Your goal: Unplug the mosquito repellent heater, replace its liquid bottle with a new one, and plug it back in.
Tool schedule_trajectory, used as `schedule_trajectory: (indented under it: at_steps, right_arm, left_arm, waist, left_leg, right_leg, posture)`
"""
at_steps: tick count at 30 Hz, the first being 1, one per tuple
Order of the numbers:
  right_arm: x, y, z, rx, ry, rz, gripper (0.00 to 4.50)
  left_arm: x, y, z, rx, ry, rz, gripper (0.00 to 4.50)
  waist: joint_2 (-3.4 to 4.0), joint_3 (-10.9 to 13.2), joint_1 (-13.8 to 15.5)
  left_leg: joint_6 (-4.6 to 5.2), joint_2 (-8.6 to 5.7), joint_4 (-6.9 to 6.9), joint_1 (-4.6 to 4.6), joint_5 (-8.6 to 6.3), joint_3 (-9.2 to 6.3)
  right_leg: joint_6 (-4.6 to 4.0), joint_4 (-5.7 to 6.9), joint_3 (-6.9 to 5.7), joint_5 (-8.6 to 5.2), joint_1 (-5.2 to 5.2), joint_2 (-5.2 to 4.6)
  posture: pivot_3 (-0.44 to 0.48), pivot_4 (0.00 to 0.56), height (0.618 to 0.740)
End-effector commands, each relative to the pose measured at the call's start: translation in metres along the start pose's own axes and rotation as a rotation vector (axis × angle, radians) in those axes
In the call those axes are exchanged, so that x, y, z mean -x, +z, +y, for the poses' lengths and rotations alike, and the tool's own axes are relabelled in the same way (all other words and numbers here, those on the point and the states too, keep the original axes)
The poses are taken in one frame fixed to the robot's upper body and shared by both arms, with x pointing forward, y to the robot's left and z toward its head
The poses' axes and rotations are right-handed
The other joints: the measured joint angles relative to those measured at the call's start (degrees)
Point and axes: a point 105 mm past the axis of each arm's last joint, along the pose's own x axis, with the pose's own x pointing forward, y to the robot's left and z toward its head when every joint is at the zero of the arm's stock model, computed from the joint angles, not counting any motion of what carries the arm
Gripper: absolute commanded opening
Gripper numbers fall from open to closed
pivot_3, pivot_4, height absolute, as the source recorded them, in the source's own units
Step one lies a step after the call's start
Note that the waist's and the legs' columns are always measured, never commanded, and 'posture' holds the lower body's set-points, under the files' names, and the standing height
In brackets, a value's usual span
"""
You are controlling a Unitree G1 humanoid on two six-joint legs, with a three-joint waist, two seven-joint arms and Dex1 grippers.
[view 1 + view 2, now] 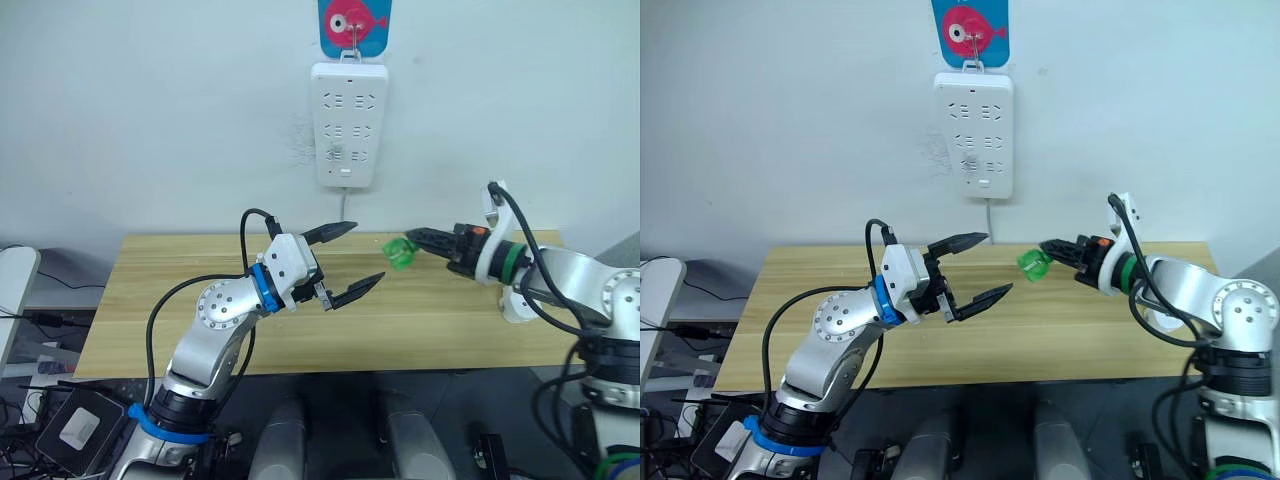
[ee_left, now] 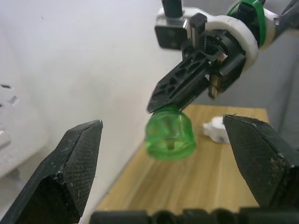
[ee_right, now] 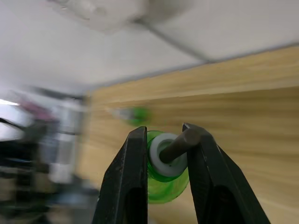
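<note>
My right gripper is shut on the neck of a small green liquid bottle and holds it in the air over the back of the wooden table. In the right wrist view, the fingers clamp the bottle at its white collar and dark wick. My left gripper hangs open just left of the bottle, its jaws wide apart and empty, facing the bottle. The white mosquito repellent heater lies on the table beyond the bottle, unplugged.
A white multi-socket power strip hangs on the wall above the table's back edge, under a blue and pink hook. A small green thing lies blurred on the table in the right wrist view. Cables and boxes sit on the floor at left.
</note>
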Motion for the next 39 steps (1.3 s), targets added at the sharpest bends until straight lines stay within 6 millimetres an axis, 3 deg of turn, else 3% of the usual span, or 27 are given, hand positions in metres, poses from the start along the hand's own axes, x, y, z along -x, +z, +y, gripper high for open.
schedule_trajectory:
  at_steps: [1,6,9,18,27,28,34,36,39]
  right_arm:
    - [-0.004,-0.024,-0.035,0.386,-0.171,0.017,0.76]
    - [-0.008,-0.033,-0.093,0.743,-0.347,-0.059,0.76]
    - [-0.014,-0.029,-0.113,0.777,-0.439,-0.130,0.76]
    - [-0.026,-0.043,-0.142,0.751,-0.500,-0.121,0.76]
    - [-0.022,-0.050,-0.149,0.789,-0.535,-0.082,0.76]
    - [-0.020,-0.050,-0.150,0.791,-0.538,-0.083,1.51]
    - [-0.008,-0.036,-0.140,0.840,-0.537,-0.136,3.61]
    - [-0.004,-0.026,-0.128,0.867,-0.523,-0.168,4.33]
    - [-0.003,-0.014,-0.100,0.934,-0.451,-0.205,4.49]
  left_arm:
    - [-0.002,0.009,-0.020,0.121,-0.150,0.030,4.50]
    - [-0.007,0.002,-0.029,0.117,-0.246,0.106,4.50]
    - [-0.011,0.001,-0.024,0.092,-0.250,0.117,4.50]
    - [-0.015,-0.003,-0.008,0.013,-0.226,0.129,4.50]
    - [-0.017,-0.001,-0.003,-0.004,-0.193,0.114,4.50]
    - [-0.017,-0.001,-0.003,-0.003,-0.192,0.112,4.50]
    - [-0.009,-0.008,-0.002,0.037,-0.128,0.113,4.50]
    - [0.002,-0.025,0.001,0.027,-0.037,0.138,4.50]
    - [0.021,-0.048,0.002,0.038,0.150,0.160,4.50]
  waist:
    - [0.05,-0.02,0.07]
    - [0.05,-0.02,-0.06]
    - [0.04,-0.03,-0.33]
    - [0.07,-0.04,-0.07]
    - [0.07,-0.06,0.10]
    - [0.07,-0.06,0.19]
    - [0.07,-0.05,0.19]
    - [0.09,-0.06,-0.02]
    - [0.11,-0.06,-0.29]
  left_leg:
    - [0.00,0.00,-0.01,0.01,0.00,-0.01]
    - [-0.03,-0.02,0.01,0.07,0.02,0.06]
    - [-0.04,0.01,0.03,0.11,0.02,0.17]
    - [-0.04,-0.01,-0.01,0.17,0.02,0.14]
    - [-0.04,-0.05,0.03,0.25,0.02,0.09]
    - [-0.04,-0.05,0.03,0.26,0.02,0.09]
    - [-0.04,-0.04,0.02,0.27,0.02,0.10]
    - [-0.04,-0.03,0.00,0.27,0.02,0.09]
    - [-0.03,0.02,-0.09,0.37,0.01,0.04]
  right_leg:
    - [0.00,0.02,0.00,0.00,-0.01,0.00]
    - [0.20,0.02,0.04,-0.12,-0.01,0.08]
    - [0.03,0.04,0.17,-0.02,-0.02,0.08]
    - [0.00,0.07,0.15,0.00,0.04,-0.01]
    - [0.01,0.11,0.11,0.00,0.15,-0.05]
    - [0.01,0.11,0.11,0.00,0.16,-0.05]
    - [0.00,0.12,0.13,0.00,0.16,-0.06]
    - [0.00,0.12,0.14,0.00,0.14,-0.06]
    - [0.00,0.13,0.24,0.00,0.14,-0.05]
  posture:
    - [-0.071,0.258,0.740]
    - [-0.063,0.252,0.740]
    - [-0.070,0.248,0.740]
    - [-0.066,0.243,0.740]
    - [-0.055,0.248,0.740]
    - [-0.055,0.249,0.740]
    - [-0.053,0.256,0.740]
    - [-0.058,0.263,0.740]
    - [-0.063,0.276,0.740]
